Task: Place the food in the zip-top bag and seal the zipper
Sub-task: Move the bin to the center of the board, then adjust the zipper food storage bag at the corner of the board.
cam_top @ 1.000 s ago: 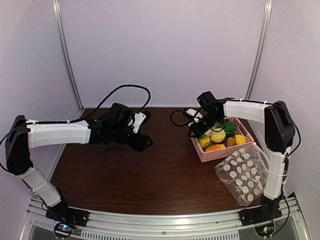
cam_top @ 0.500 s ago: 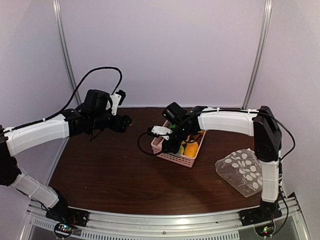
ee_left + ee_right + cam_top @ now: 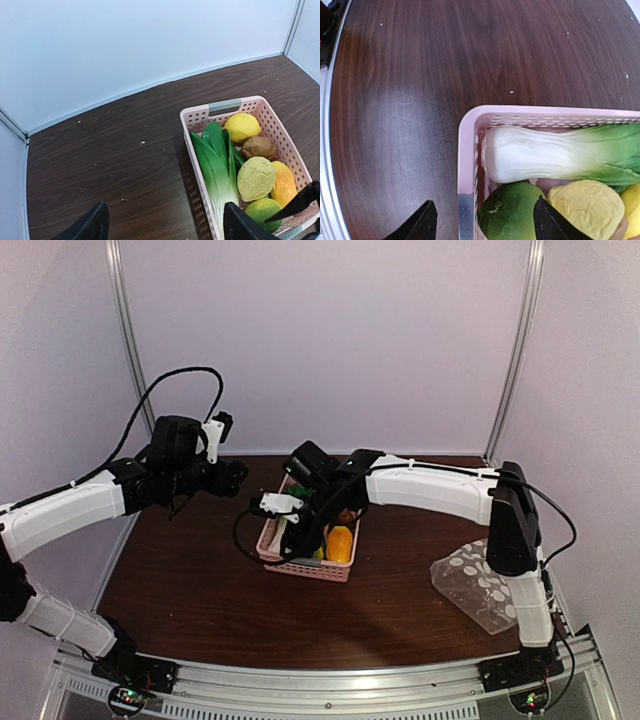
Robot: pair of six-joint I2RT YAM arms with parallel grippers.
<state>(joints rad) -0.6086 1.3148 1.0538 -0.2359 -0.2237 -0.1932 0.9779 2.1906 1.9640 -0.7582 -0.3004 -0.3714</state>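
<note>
Now the pink basket [image 3: 305, 566] of food [image 3: 256, 177] sits further left than before, right pincer [image 3: 485, 222] spread astride its rim, left pincer [image 3: 162, 227] agape, dotted zip-top bag [image 3: 480, 585] crumpled on the desk [image 3: 200, 580].

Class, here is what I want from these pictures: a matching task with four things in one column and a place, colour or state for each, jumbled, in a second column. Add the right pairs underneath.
Things
1. zip-top bag
2. leafy vegetable
3. brown round fruit
4. left gripper

Descriptions
A. open, holding nothing
B. lies along one long wall of the pink basket
C. on the right side of the table, apart from the basket
D. beside the yellow lemon, inside the basket

Pairs: 1-C, 2-B, 3-D, 4-A
</note>
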